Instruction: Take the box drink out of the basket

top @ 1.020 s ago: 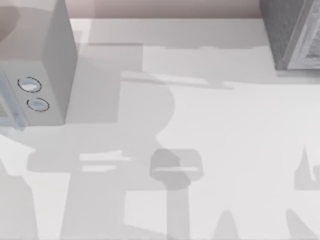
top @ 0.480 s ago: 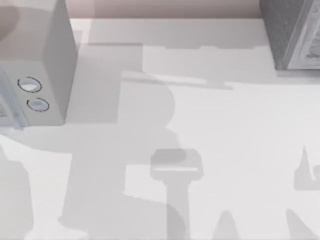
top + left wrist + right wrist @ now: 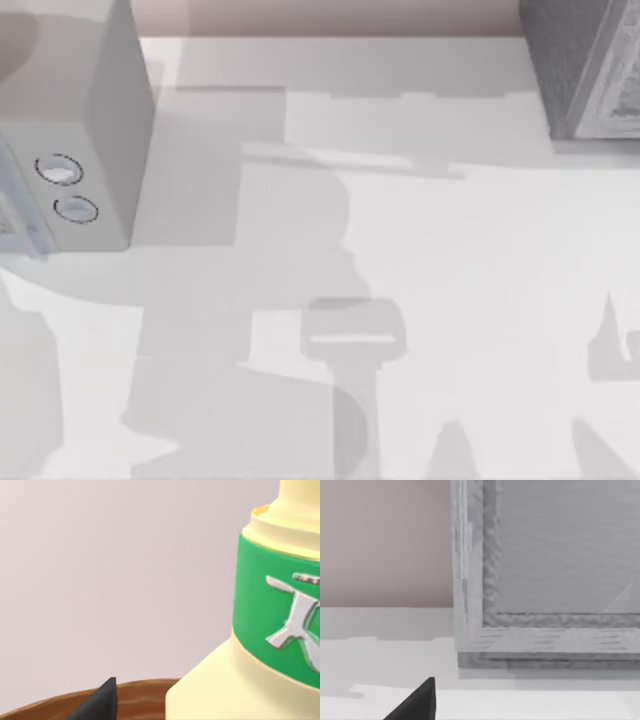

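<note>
The box drink [image 3: 240,630] is a pale yellow carton with a green band and a silver mark, seen very close in the left wrist view. It rises from behind the brown wooden rim of the basket [image 3: 145,700]. One black fingertip [image 3: 102,702] of my left gripper shows low beside the carton, over the basket rim; whether it touches the carton cannot be told. In the right wrist view, one black fingertip [image 3: 420,700] of my right gripper hangs above the white table, short of a grey box [image 3: 560,580].
A large white box with two round buttons [image 3: 70,130] stands at the table's far left. The grey box [image 3: 590,70] fills the far right corner. Arm shadows lie across the white table [image 3: 470,250].
The broad arm shadow over the table's lower left has shifted and changed shape. The white box and grey box have not moved.
</note>
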Available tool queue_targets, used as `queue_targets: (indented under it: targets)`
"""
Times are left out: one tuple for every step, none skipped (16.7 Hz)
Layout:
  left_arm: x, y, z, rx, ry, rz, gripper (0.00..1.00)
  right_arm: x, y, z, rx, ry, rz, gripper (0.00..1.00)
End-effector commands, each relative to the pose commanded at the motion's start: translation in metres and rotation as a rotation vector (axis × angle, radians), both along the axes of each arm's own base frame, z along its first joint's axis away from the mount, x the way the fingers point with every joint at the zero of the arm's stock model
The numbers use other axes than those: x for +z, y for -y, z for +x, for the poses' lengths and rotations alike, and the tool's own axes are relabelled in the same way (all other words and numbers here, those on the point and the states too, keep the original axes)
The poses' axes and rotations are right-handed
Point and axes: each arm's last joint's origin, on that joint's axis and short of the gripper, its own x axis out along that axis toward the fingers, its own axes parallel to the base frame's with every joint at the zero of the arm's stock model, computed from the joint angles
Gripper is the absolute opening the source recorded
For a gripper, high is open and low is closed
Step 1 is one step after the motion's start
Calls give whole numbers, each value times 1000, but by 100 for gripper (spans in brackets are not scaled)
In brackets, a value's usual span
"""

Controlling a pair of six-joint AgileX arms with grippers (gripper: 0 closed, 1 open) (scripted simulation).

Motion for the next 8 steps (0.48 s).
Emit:
queue_targets:
  targets:
    - [0,0,0,0,0,0,92,0,0,0,0,0,0,100]
    - [0,0,0,0,0,0,85,0,0,0,0,0,0,100]
    - [0,0,0,0,0,0,77,0,0,0,0,0,0,100]
    - [0,0,0,0,0,0,70,0,0,0,0,0,0,100]
    - [0,0,0,0,0,0,62,0,0,0,0,0,0,100]
    - [0,0,0,0,0,0,55,0,0,0,0,0,0,100]
    - [0,0,0,0,0,0,47,0,0,0,0,0,0,100]
    - [0,0,0,0,0,0,40,0,0,0,0,0,0,100]
